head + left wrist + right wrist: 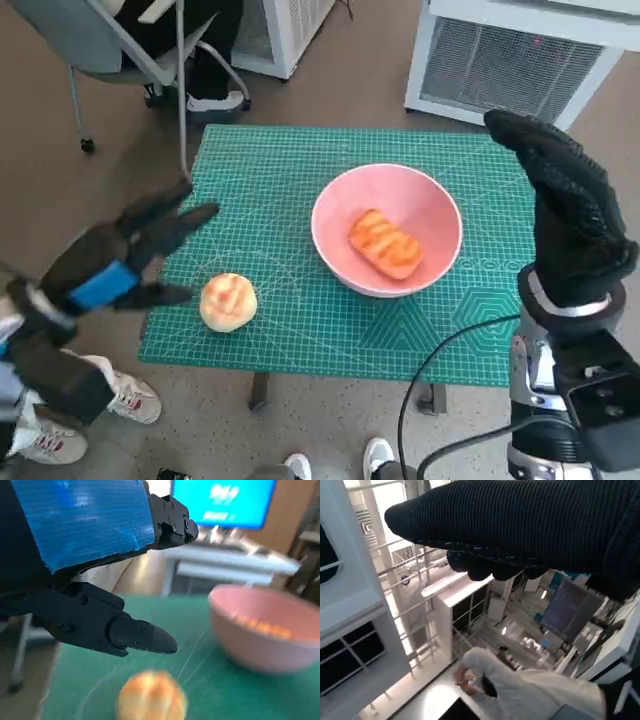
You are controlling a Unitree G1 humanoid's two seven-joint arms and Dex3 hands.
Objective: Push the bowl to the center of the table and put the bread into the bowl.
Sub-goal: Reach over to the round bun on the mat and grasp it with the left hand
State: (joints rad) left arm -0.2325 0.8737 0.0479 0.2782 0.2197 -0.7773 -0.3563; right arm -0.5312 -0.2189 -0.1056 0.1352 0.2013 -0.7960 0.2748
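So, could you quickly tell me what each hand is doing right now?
Left hand: open, fingers apart, holding nothing, beside the bun.
Right hand: raised by the table's edge, holding nothing; open or closed cannot be told.

A lab: cutting mat (green), white equipment cabinets

I see green gridded cutting mat covering small table, mid-frame. Pink round bowl right of centre on mat; elongated orange-glazed bread piece inside it. Round pale bun on mat, lower left of bowl, well apart. My left hand at mat's left edge, just beside bun. My right hand at right edge, beside bowl. Grey chair upper left, white slatted unit upper right.
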